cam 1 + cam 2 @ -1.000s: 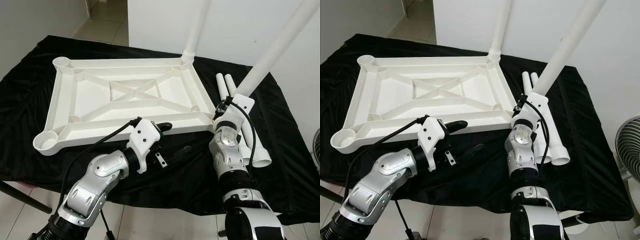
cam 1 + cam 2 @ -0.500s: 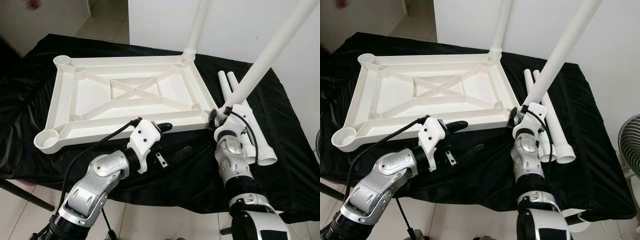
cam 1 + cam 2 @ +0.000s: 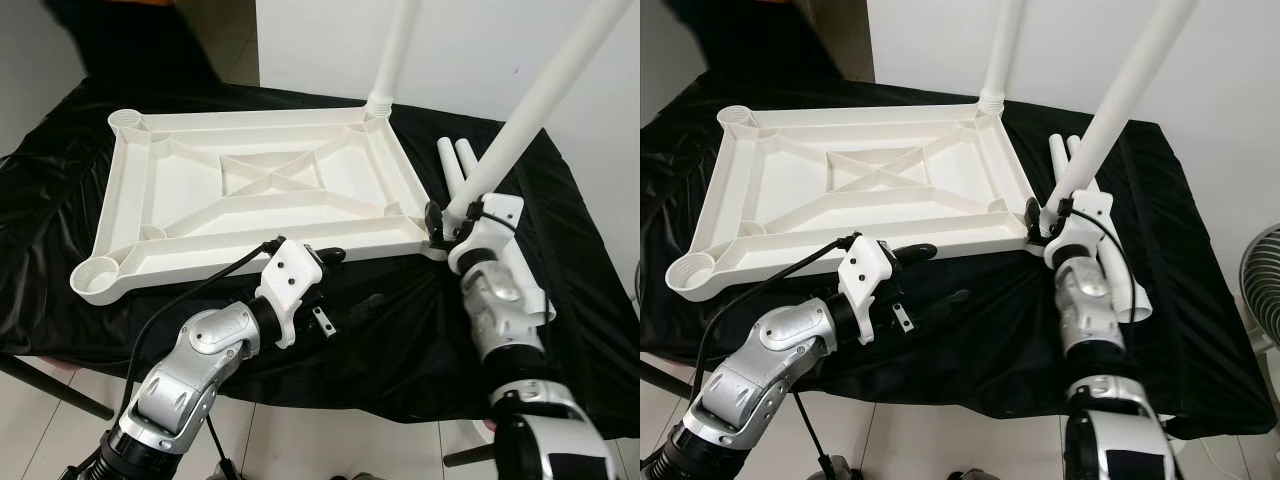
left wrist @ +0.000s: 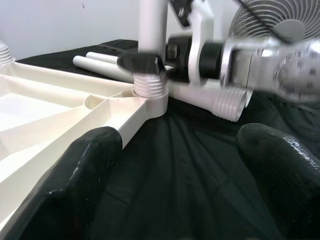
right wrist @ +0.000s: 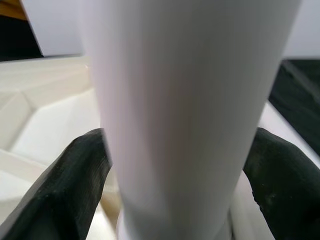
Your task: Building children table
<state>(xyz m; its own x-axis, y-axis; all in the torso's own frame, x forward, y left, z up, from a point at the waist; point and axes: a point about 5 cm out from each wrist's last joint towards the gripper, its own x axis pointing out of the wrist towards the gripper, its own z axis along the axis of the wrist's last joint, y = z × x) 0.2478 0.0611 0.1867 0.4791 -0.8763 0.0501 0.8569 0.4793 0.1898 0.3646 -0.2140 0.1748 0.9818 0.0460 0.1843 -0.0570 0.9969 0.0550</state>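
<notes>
Surrounding a white table leg [image 3: 525, 110] with the open right gripper [image 3: 447, 222] at the tabletop's [image 3: 250, 200] socket [image 4: 150, 95], right of centre in the frame. Leaning noticeably, so risking cross-threading or popping out. Hovering spread and empty, left gripper [image 3: 340, 275] at lower centre. Lying spare legs [image 3: 455, 165] on the black-draped counter [image 3: 560, 300].

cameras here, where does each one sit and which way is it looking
Left and right eye views: on the head, looking forward and down at the upturned tabletop on black cloth; both silver arms show.
Left wrist view: along the open left gripper toward the corner socket.
Right wrist view: along the right gripper, open around the table leg.
Shared: the leg, right gripper and socket appear in the left wrist and eye views.
</notes>
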